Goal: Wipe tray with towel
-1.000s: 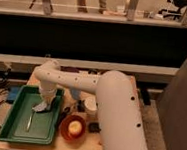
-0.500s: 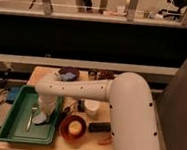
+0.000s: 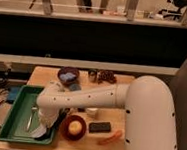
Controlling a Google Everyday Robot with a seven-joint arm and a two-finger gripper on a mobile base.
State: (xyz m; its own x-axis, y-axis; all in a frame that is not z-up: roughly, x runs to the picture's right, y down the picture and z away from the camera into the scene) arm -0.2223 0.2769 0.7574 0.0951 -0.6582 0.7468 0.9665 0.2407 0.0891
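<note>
A green tray (image 3: 21,102) sits on the left of the wooden table. A white towel (image 3: 39,131) lies in the tray's front right corner. My gripper (image 3: 45,121) is at the end of the white arm, reaching down into the tray right over the towel. The arm hides most of it. A silver utensil (image 3: 31,117) lies lengthwise in the middle of the tray, just left of the gripper.
Right of the tray stand a dark bowl with a yellow fruit (image 3: 75,127), a black phone (image 3: 99,126), an orange stick-shaped item (image 3: 111,138) and a small white cup (image 3: 91,112). At the back are a dark bowl (image 3: 68,75), a small cup (image 3: 92,74) and a brown item (image 3: 107,77).
The gripper and the towel have moved from the middle right of the tray toward its front right corner. The arm has swung toward the front of the table.
</note>
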